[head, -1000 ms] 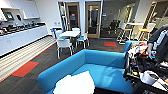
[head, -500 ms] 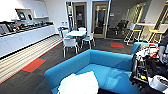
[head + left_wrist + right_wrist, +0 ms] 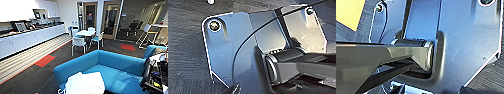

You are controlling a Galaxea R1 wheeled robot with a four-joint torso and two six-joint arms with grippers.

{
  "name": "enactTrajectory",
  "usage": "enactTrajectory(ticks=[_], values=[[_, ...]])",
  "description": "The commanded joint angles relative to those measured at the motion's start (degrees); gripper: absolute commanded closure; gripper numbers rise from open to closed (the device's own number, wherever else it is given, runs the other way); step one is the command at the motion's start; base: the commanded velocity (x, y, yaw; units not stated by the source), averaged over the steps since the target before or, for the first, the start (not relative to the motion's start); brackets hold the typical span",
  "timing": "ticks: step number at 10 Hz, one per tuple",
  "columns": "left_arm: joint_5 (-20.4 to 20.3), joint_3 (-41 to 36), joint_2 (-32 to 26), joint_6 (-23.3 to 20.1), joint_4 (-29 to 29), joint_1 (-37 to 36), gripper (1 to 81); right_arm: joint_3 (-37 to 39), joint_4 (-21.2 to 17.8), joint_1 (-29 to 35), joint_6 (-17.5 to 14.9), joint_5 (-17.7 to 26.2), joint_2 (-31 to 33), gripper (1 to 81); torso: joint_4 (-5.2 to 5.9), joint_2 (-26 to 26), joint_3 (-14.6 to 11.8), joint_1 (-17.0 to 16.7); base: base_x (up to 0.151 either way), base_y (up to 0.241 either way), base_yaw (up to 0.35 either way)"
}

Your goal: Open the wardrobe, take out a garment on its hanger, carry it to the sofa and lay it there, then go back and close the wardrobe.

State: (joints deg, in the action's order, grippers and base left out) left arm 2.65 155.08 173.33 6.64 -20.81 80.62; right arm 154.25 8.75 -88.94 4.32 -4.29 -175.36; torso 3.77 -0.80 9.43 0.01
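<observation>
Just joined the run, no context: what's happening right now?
Head view looks across a blue sofa in a break room. A white garment lies on the sofa's seat at its near end. Nothing is being handled. Behind the sofa stand a white table with white-and-teal chairs, and a kitchen counter runs along the left wall.

A large bright blue upholstered sofa (image 3: pixel 117 68) stands in the foreground; a crumpled white soft-fabric garment (image 3: pixel 85 83) lies on its seat; beyond, white-and-teal chairs (image 3: pixel 79 42) surround a small white table (image 3: pixel 86 32); a long white counter (image 3: pixel 32 37) lines the wall.
</observation>
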Motion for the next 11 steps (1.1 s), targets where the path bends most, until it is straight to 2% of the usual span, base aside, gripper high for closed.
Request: enactTrajectory(ticks=[1, 8, 11], values=[[3.1, -0.4, -1.5, -0.5, -0.8, -1.1, 1.0, 0.9, 0.2, 1.3, -0.5, 3.5, 0.5, 1.0, 0.0, 0.0, 0.0, 0.0, 0.0, 0.0, 0.275], [0.4, -4.6, -6.4, -0.5, -0.8, 1.0, 1.0, 1.1, -0.1, 0.5, 0.2, 3.4, 5.5, 1.0, 0.0, 0.0, 0.0, 0.0, 0.0, 0.0, 0.303], [-3.6, -7.8, -9.1, -0.5, -0.5, 2.3, 1.0, -2.6, -0.1, 0.2, 0.2, 3.5, 6.9, 1.0, 0.0, 0.0, 0.0, 0.0, 0.0, 0.0, 0.304]])
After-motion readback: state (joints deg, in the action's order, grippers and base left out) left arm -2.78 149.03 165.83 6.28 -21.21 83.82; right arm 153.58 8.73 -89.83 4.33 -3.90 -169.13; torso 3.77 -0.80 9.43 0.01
